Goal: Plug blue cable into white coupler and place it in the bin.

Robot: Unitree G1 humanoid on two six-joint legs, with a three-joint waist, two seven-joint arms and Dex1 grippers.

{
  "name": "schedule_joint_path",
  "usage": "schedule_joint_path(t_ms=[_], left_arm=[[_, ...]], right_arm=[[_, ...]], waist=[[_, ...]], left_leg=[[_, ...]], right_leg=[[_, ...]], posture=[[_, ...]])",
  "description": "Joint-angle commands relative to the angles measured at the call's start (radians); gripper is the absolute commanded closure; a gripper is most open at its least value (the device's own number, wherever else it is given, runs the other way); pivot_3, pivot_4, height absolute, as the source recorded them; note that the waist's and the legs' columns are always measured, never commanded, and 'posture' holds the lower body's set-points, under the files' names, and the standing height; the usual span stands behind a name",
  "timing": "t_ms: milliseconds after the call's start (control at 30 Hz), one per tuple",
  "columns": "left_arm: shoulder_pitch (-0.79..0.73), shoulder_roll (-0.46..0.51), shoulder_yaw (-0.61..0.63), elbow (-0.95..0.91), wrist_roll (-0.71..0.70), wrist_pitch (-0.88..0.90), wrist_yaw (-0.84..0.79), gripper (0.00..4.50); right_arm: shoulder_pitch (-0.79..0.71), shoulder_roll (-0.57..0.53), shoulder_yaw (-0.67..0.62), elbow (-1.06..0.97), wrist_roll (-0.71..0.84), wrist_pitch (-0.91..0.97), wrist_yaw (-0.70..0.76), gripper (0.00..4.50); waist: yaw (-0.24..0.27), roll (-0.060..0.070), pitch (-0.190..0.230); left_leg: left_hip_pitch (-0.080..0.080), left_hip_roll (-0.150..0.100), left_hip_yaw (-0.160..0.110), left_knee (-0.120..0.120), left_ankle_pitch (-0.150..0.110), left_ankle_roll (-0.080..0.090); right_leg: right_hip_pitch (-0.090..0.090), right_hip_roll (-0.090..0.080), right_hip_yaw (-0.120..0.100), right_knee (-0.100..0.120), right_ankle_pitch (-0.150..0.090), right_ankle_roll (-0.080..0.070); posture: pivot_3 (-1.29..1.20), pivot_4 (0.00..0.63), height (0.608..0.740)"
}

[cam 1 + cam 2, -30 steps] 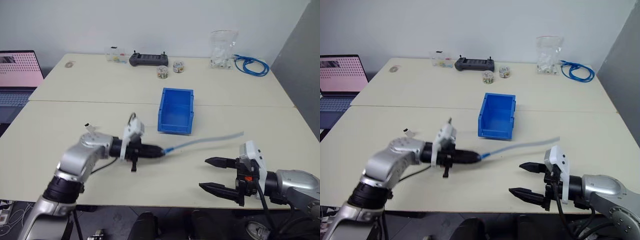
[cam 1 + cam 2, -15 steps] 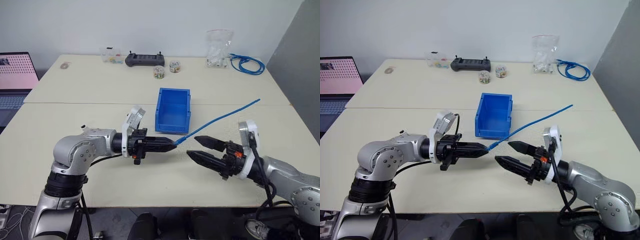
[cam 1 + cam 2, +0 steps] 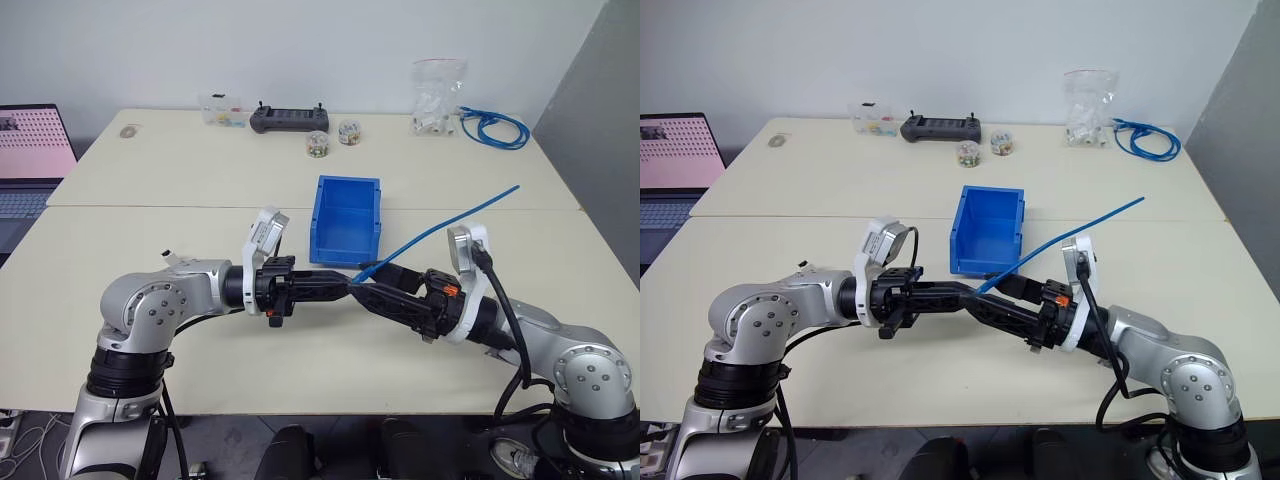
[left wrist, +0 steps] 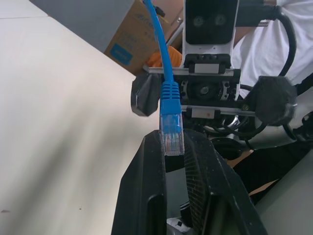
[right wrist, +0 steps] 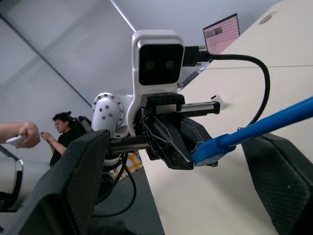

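At the far left, an open laptop with a pink-lit screen (image 3: 35, 140) is seen beside the pale cream surface (image 3: 150, 250), which is formed of two tables joined along a seam and set against a plain white wall, with a grey wall panel on the right. Along the back edge are lined a small clear box (image 3: 221, 110), a black handheld controller (image 3: 290, 118), two small round jars (image 3: 322, 144), a clear plastic bag of white pieces (image 3: 440, 95) and a coiled bundle of blue cable (image 3: 495, 128).

The left hand (image 3: 345, 287) is held above the surface, clenched on the clear plug of the thin bright blue cable (image 3: 440, 228) (the plug is seen pinched between the black fingers (image 4: 146, 171) in the left wrist view). The cable rises from there slantwise to the right, off the surface. Behind the hands, the bright blue open-topped plastic bin (image 3: 348, 220) stands on the surface. The right hand (image 3: 380, 290) faces the left one, its fingers spread on either side of the cable end, not grasping it.
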State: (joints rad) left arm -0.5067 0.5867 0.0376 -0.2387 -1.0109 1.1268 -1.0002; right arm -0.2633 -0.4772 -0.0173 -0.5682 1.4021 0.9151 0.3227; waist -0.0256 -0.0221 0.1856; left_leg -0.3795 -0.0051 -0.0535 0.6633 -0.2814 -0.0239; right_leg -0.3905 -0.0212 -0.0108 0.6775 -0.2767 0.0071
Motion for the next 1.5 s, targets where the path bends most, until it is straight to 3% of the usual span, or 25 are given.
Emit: schedule_joint_path(t_ms=[33,400,500,733,800,1033,1233,1333,1433,1500], left_arm=[[0.003,0.012,0.021,-0.033,-0.026,-0.005,0.001,4.27],[0.029,0.038,0.006,-0.037,-0.015,-0.027,-0.014,4.27],[0.035,0.043,0.0,-0.038,0.002,-0.049,-0.017,4.27],[0.041,0.033,-0.007,-0.034,0.015,-0.068,0.004,4.27],[0.036,0.022,0.001,-0.023,0.008,-0.058,0.029,3.57],[0.035,0.034,0.045,-0.032,-0.031,-0.037,0.064,1.97],[0.127,0.163,0.203,-0.133,-0.153,0.028,0.101,0.79],[0.218,0.178,0.261,-0.189,-0.184,0.032,0.159,0.12],[0.339,0.123,0.287,-0.253,-0.078,-0.062,0.289,0.0],[0.407,0.049,0.276,-0.271,0.078,-0.184,0.428,0.0]], right_arm=[[-0.026,0.005,-0.003,-0.002,0.014,-0.016,0.012,1.26],[-0.03,0.012,-0.004,0.002,0.053,-0.011,0.015,3.86],[-0.027,0.013,0.0,-0.003,0.053,-0.01,0.015,4.37],[-0.024,0.017,0.009,-0.008,0.05,-0.01,0.018,4.37],[-0.025,0.025,0.012,-0.008,0.038,-0.017,0.015,4.37],[-0.038,0.045,0.012,0.014,-0.012,-0.036,0.014,4.38],[-0.031,0.032,-0.012,0.045,-0.068,-0.052,0.031,4.38],[-0.033,0.033,-0.019,0.065,-0.093,-0.064,0.036,4.39],[-0.039,0.034,-0.019,0.086,-0.131,-0.074,0.05,4.39],[-0.044,0.037,-0.016,0.101,-0.153,-0.078,0.058,4.39]], waist=[[0.0,0.0,0.0],[0.0,0.0,0.0],[0.0,0.0,0.0],[0.0,0.0,0.0],[0.0,0.0,0.0],[0.0,0.0,0.0],[-0.005,0.001,0.0],[-0.005,0.001,0.0],[-0.002,0.001,0.0],[0.001,0.001,0.0]], left_leg=[[0.0,0.0,0.0,0.0,0.0,0.0],[0.0,0.0,0.0,0.0,0.0,0.0],[0.0,0.0,0.0,0.0,0.0,0.0],[0.0,0.0,0.0,0.0,0.0,0.0],[0.0,0.0,0.0,0.0,0.0,0.0],[0.0,0.0,0.0,-0.001,0.0,0.0],[-0.001,0.0,0.001,-0.001,0.0,0.0],[-0.002,0.0,0.001,-0.001,0.0,0.0],[-0.002,0.0,0.001,-0.001,0.0,0.0],[-0.002,0.0,0.002,-0.001,0.0,0.0]], right_leg=[[0.0,0.0,0.0,0.0,0.0,0.0],[0.0,0.0,0.0,0.0,0.0,0.0],[0.0,0.0,0.0,0.0,0.0,0.0],[0.0,0.0,0.0,0.0,0.0,0.0],[0.0,0.0,0.0,0.0,0.0,0.0],[-0.001,0.0,0.0,0.0,0.0,0.0],[-0.003,0.0,0.001,0.0,0.0,0.0],[-0.004,0.0,0.001,0.0,0.0,0.0],[-0.004,-0.001,0.002,0.0,0.0,0.0],[-0.004,-0.001,0.002,0.0,0.0,0.0]], posture=[[0.0,0.15,0.74],[0.0,0.15,0.74],[0.0,0.15,0.74],[0.0,0.15,0.74],[0.0,0.15,0.74],[0.0,0.15,0.74],[0.0,0.15,0.74],[0.0,0.15,0.74],[0.0,0.15,0.74],[0.0,0.15,0.74]])
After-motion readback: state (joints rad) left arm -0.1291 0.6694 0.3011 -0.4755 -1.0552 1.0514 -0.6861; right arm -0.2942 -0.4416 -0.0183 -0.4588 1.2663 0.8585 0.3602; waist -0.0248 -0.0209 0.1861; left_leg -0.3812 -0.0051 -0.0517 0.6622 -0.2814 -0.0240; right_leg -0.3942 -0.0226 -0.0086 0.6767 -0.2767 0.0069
